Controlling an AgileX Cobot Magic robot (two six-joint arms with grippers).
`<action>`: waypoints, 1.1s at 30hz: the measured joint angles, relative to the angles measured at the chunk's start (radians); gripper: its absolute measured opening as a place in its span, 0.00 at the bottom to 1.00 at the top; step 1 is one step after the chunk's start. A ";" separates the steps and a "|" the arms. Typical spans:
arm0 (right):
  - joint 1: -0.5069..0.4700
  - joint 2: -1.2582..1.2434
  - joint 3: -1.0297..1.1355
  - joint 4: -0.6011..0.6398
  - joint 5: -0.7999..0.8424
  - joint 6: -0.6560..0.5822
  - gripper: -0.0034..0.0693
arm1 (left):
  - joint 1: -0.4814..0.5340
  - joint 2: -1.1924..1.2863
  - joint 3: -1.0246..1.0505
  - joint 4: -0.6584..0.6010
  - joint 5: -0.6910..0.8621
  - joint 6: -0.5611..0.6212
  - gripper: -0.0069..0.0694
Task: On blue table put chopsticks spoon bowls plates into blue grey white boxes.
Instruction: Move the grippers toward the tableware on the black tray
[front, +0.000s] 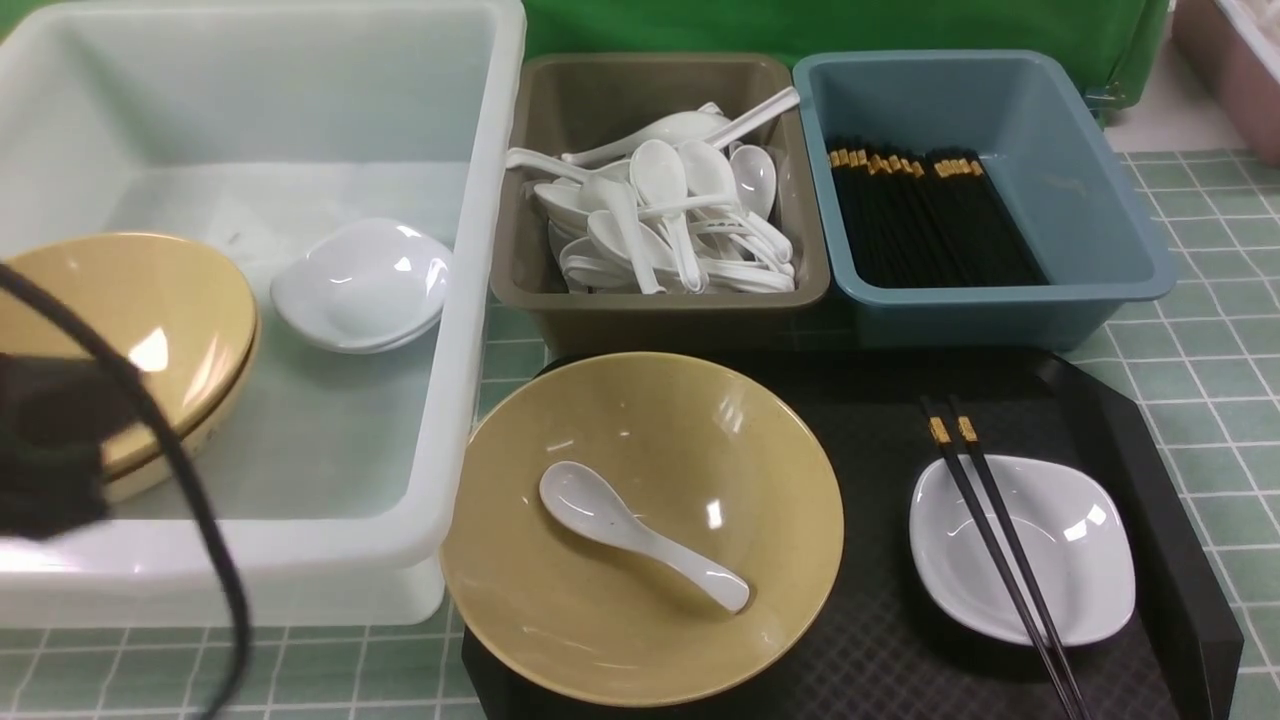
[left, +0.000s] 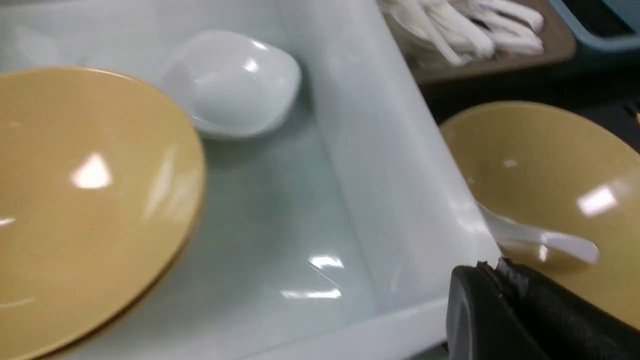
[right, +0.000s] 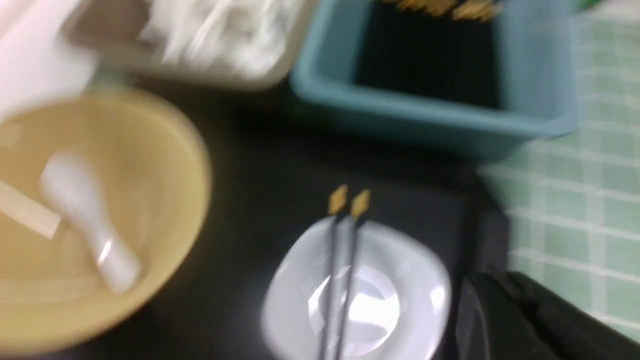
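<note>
The left hand, clenched and empty, hangs over the near rim of the white box, beside the stacked bowls. The right hand, clenched on nothing, hovers over the black tray, near the plate crossed by the chopsticks. The spoon lies in the bowl on that tray.

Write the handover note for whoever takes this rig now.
Left gripper, right gripper: both shut, nothing seen held.
Done: stacked bowls and two stacked plates in the white box; spoons in the grey box; chopsticks in the blue box.
To do, on the black tray: last bowl with a spoon in it; last plate with a chopstick pair across it.
</note>
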 joint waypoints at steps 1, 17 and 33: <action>0.023 0.031 -0.017 -0.010 0.029 -0.006 0.10 | -0.042 0.022 -0.001 0.000 0.010 0.000 0.09; 0.214 0.570 -0.162 -0.172 0.156 0.080 0.18 | -0.437 0.288 -0.007 -0.054 0.020 0.039 0.09; 0.214 0.804 -0.163 -0.197 0.008 0.245 0.67 | -0.542 0.295 -0.021 -0.041 -0.026 0.042 0.09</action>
